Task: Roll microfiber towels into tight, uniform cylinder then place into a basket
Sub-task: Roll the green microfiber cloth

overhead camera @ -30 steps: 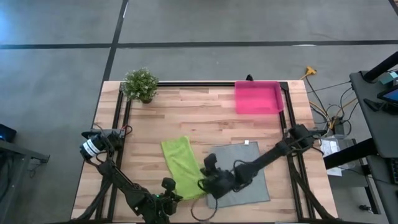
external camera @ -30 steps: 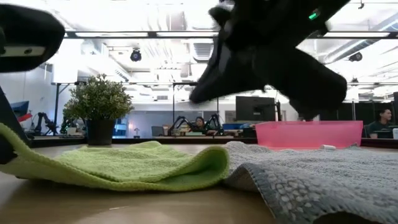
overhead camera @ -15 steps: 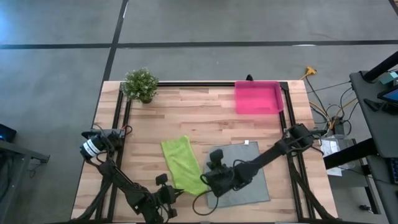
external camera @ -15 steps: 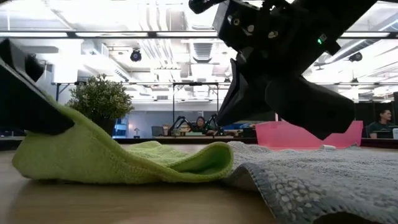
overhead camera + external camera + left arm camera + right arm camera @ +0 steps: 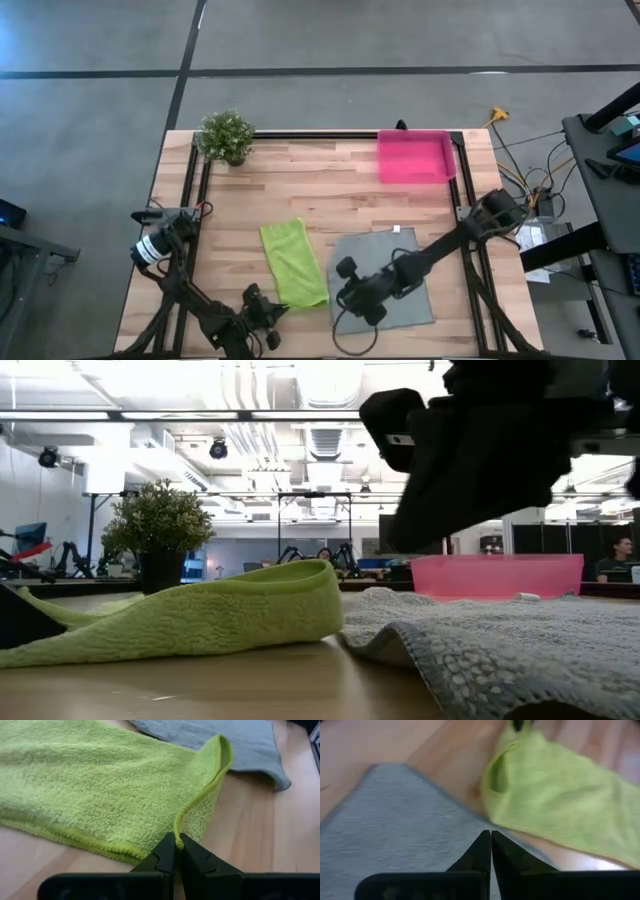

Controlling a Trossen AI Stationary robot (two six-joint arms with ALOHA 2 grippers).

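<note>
The lime green towel (image 5: 293, 263) lies as a long folded strip on the wooden table, left of the flat grey towel (image 5: 385, 280) and just apart from it. My left gripper (image 5: 275, 306) sits low at the green towel's near end, shut on its corner. In the low view the towel's folded edge (image 5: 318, 578) stands raised. My right gripper (image 5: 490, 834) hovers shut above the grey towel's left part (image 5: 405, 820), holding nothing. The pink basket (image 5: 415, 156) stands at the far right. My left gripper pinches the hemmed near corner of the green towel (image 5: 178, 834) between its two fingertips. The fingers come in low, slanting down from the table's near left. The hem runs up slightly raised from the fingertips to the fold (image 5: 222, 744); the rest lies on the table. One layer or several, I cannot tell.
A small potted plant (image 5: 226, 136) stands at the far left corner. Black frame rails (image 5: 195, 190) run along the table's left, right and far sides. Bare wood lies between the towels and the basket.
My left gripper has rolled its wrist and sunk toward the table, drawing the green towel's near end leftward off the grey towel's edge. That end, lifted half a second ago, now lies low. My right gripper has drawn back toward the right, over the grey towel.
</note>
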